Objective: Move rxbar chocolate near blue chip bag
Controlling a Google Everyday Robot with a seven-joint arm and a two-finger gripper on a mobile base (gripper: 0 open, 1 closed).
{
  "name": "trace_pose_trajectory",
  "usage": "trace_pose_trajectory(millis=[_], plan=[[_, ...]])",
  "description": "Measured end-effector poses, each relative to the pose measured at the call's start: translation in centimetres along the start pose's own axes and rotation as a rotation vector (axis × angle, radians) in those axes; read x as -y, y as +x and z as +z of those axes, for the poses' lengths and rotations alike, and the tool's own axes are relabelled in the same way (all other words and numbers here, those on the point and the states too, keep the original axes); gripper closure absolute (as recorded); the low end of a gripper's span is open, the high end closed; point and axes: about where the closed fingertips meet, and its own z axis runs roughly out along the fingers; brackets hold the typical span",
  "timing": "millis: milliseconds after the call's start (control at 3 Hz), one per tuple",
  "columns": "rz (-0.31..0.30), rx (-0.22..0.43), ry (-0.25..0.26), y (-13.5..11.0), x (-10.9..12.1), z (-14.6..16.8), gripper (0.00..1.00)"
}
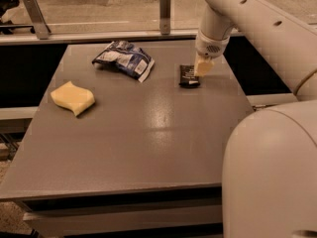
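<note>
- One hand, pale-tipped, at the end of the white arm, set low over the far right part of the bench. Its tip meets the right edge of the rxbar chocolate. Whether it is spread, pressed together or pinching the bar cannot be told.
- One rxbar chocolate: dark wrapper with white print, lying flat on the bench, its right edge partly hidden by the hand.
- One blue chip bag: crumpled, white label turned toward the bar. It lies to the bar's left in view, apart from it, with bare bench between.
- One yellow wavy sponge: near the left edge, well apart from both and off the likely path.
- Risks, as judged: contact at one edge only could let the flat bar swivel or slip free. Dragging it could skid it askew. Overshooting could shove the light bag away.
- Containers: no open one is present. The bag's contents are not visible.
</note>
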Motion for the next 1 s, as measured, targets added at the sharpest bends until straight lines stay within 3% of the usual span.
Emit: trace_pose_trajectory(millis=[333, 1000], plan=[[-0.001, 0.000, 0.000, -0.1, 0.0, 0.0, 1.00], [0.078, -0.071, 0.043, 4.0, -0.7, -5.7, 0.59]])
